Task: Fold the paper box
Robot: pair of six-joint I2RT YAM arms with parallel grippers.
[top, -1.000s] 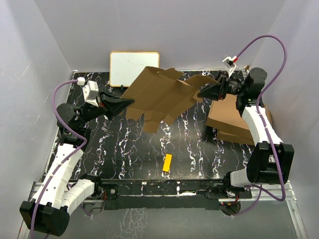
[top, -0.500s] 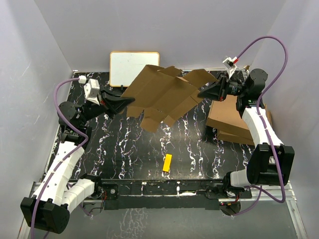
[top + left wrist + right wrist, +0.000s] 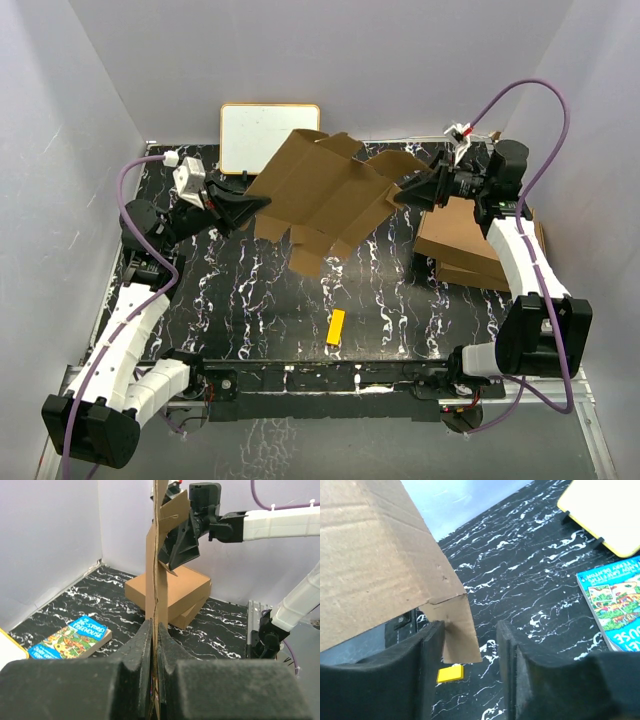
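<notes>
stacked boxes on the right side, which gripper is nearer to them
Right. The right gripper sits just off the stack's far left corner, at the paper box's flap. The left gripper pinches that box's opposite edge, well to the stack's left.

The paper box [image 3: 325, 195] is a plain brown cardboard die-cut sheet, opened out flat, with creased panels and small flaps and tabs along its edges. It hangs tilted in the air above the far middle of the counter [image 3: 280, 300]. Its left edge is pinched in the closed jaws of the left gripper [image 3: 262, 203]. A right-hand flap sits between the parted jaws of the right gripper [image 3: 400, 192].
</notes>
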